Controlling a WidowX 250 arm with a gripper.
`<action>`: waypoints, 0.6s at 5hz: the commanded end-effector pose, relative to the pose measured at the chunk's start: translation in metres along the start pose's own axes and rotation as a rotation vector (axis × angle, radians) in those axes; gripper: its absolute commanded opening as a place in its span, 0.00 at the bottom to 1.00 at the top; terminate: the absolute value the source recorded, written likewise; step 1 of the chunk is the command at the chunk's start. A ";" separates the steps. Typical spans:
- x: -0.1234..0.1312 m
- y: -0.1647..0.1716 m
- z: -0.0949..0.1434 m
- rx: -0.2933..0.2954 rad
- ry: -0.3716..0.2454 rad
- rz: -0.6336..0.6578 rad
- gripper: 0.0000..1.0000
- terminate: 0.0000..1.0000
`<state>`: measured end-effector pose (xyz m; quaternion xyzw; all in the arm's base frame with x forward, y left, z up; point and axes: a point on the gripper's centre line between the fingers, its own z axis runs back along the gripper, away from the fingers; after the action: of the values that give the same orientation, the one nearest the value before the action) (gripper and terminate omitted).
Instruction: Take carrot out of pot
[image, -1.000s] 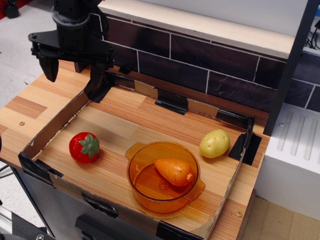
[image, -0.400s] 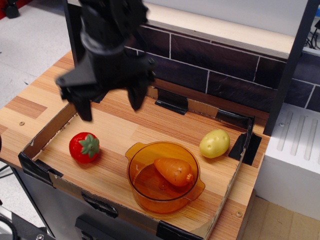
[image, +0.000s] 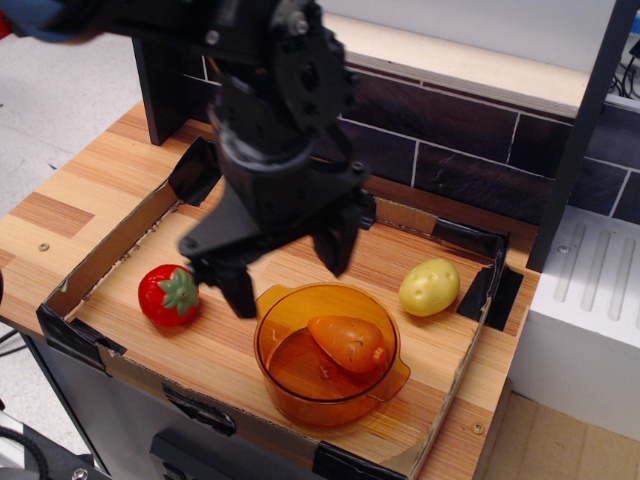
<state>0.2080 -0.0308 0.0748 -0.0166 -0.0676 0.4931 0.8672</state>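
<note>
The orange toy carrot lies inside the transparent amber pot, its knobby end pointing right. The pot stands at the front middle of the cardboard-walled tray. My black gripper hangs open and empty above the pot's back-left rim. One finger is at the left, the other farther back right. The fingers stand above and behind the carrot, apart from it.
A red strawberry lies left of the pot and a yellow potato lies to its back right. Low cardboard walls with black tape ring the wooden surface. A dark brick wall stands behind.
The gripper has swung from the back left corner to the right and forward, towards the pot. The carrot, pot, strawberry and potato have not moved.
</note>
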 end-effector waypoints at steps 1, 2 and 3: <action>-0.004 -0.030 0.002 -0.007 0.031 0.053 1.00 0.00; -0.007 -0.030 -0.008 0.035 0.050 0.070 1.00 0.00; -0.007 -0.027 -0.016 0.041 0.033 0.075 1.00 0.00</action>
<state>0.2196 -0.0495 0.0512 -0.0036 -0.0345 0.5262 0.8496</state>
